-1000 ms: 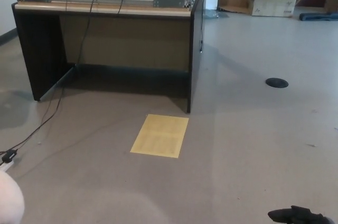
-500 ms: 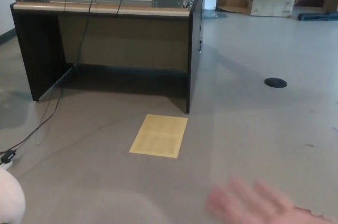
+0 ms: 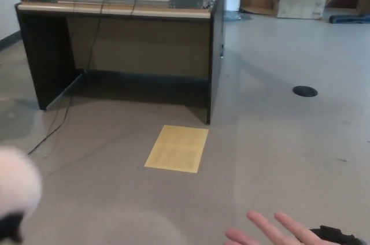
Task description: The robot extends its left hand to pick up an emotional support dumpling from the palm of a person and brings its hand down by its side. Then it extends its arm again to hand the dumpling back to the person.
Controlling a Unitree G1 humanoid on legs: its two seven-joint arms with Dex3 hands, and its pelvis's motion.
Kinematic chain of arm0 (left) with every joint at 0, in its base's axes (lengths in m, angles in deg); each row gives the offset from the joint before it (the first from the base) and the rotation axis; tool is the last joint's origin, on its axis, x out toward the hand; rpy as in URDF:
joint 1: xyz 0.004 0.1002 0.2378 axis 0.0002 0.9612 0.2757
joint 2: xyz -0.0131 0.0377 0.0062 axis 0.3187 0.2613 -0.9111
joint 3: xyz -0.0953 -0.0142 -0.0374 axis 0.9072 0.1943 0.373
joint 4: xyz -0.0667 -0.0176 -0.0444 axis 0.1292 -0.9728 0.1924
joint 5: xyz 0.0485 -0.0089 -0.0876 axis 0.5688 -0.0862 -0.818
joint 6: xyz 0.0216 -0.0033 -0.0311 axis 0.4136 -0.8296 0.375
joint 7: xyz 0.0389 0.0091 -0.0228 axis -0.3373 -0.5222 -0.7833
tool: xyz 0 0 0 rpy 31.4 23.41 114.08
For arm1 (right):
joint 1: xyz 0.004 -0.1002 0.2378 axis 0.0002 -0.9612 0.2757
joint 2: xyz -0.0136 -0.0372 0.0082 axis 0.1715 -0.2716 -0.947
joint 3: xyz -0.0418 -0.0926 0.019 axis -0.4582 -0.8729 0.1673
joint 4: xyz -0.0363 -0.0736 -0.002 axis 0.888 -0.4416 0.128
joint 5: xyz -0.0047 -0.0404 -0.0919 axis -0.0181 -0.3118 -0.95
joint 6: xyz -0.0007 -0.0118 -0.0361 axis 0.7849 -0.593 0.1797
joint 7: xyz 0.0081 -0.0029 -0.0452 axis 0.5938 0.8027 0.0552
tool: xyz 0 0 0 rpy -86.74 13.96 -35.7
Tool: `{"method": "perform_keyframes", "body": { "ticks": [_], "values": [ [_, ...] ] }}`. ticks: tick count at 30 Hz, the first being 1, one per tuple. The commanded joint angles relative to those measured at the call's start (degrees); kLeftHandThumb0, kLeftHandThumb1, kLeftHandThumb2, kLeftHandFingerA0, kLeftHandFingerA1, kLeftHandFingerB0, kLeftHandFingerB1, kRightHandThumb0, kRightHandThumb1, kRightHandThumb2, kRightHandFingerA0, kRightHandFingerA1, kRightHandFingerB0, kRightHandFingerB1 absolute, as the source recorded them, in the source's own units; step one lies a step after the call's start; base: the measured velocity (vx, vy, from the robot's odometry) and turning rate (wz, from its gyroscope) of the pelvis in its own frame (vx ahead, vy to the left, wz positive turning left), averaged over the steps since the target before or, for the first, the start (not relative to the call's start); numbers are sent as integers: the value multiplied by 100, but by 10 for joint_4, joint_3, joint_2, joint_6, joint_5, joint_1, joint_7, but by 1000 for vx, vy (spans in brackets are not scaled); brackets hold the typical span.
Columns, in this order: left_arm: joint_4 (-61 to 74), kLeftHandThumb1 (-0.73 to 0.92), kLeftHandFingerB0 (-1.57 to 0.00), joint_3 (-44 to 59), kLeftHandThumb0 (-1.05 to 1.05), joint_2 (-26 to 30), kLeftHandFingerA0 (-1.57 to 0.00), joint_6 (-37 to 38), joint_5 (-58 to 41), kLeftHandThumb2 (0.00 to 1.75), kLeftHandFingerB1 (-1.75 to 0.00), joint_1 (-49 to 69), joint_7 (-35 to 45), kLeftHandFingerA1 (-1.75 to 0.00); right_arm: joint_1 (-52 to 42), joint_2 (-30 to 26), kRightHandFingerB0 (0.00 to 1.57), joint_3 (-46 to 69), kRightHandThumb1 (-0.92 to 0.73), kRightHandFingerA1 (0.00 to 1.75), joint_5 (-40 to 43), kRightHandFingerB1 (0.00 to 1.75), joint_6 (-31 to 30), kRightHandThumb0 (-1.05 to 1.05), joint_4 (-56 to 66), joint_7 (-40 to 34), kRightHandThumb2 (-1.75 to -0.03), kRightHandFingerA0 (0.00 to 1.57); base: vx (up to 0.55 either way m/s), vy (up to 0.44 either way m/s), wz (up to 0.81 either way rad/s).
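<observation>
The emotional support dumpling point(image 3: 18, 177), a soft white-pink blur, fills the lower left edge of the head view. A sliver of my black left hand point(image 3: 8, 227) shows just under it, holding it. A person's open palm point(image 3: 270, 232), fingers spread, reaches in along the bottom edge right of centre, well apart from the dumpling. A dark part of my right hand point(image 3: 333, 235) peeks in at the bottom right, behind the person's fingers; its state is hidden.
A dark desk point(image 3: 121, 48) with a metal frame and cables stands ahead on the left. On the floor lie a yellow sheet point(image 3: 177, 148) and a black disc point(image 3: 304, 91); a cardboard box point(image 3: 299, 1) sits far back.
The dumpling has risen and moved in from the lower left corner. The person's hand came in at the bottom right and now holds still with its fingers spread. The camera shifted slightly.
</observation>
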Motion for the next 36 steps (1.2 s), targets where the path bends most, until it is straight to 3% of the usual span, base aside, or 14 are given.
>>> {"method": "perform_keyframes", "body": {
  "ticks": [1, 8, 11, 16, 21, 23, 32, 34, 35, 36],
  "values": [
    [52, 82, -87, -57, -14, 16, -100, -30, -3, 64, -93, -68, -36, -138, 0, -7, 64, 2, -61, 48, 0, 42, 5, -28, 2, -8, -58, 78, 0, 0, 0],
    [145, 83, -91, -249, -13, -25, -105, -47, 55, 64, -97, -211, -80, -137, 7, -6, 65, 4, -61, 48, 3, 42, 0, -28, 5, -6, -58, 79, 0, 0, 2],
    [147, 83, -91, -260, -13, -25, -105, -45, 54, 64, -97, -214, -87, -137, 7, -6, 65, 4, -61, 48, 3, 42, 0, -28, 6, -6, -58, 79, 0, 0, 0],
    [142, 75, -88, -372, -10, -80, -100, -40, 107, 76, -103, -288, -118, -136, 12, -7, 66, 4, -62, 48, 4, 42, 0, -29, 8, 1, -59, 80, 0, 0, 0],
    [122, 71, -88, -414, -10, -106, -101, -21, 128, 82, -99, -302, -116, -134, 12, -8, 66, 5, -62, 46, 6, 42, -5, -28, 9, 6, -58, 78, 0, 0, 0],
    [110, 73, -89, -442, -11, -118, -105, -9, 143, 75, -98, -309, -111, -132, 12, -11, 67, 4, -62, 46, 4, 42, -6, -29, 12, 6, -58, 78, 0, 0, 0],
    [81, 68, -86, -520, -15, -145, -107, 9, 199, 87, -109, -333, -99, -139, 13, -13, 67, -1, -63, 48, -2, 43, -9, -29, 19, 6, -59, 79, 0, 0, 0],
    [67, 68, -84, -538, -14, -148, -101, 37, 216, 86, -112, -337, -90, -144, 16, -14, 68, -5, -63, 58, -9, 47, -15, -32, 19, -2, -60, 84, 0, 0, 0],
    [61, 68, -84, -551, -18, -148, -95, 51, 229, 84, -114, -340, -87, -148, 17, -15, 65, -4, -53, 79, -8, 65, -11, -35, 17, -2, -91, 83, 0, 0, 0],
    [55, 68, -84, -564, -18, -146, -95, 63, 243, 84, -114, -343, -85, -148, 18, -14, 65, -2, -53, 79, -5, 65, -4, -35, 16, 1, -91, 83, 0, 0, 0]
  ]
}}
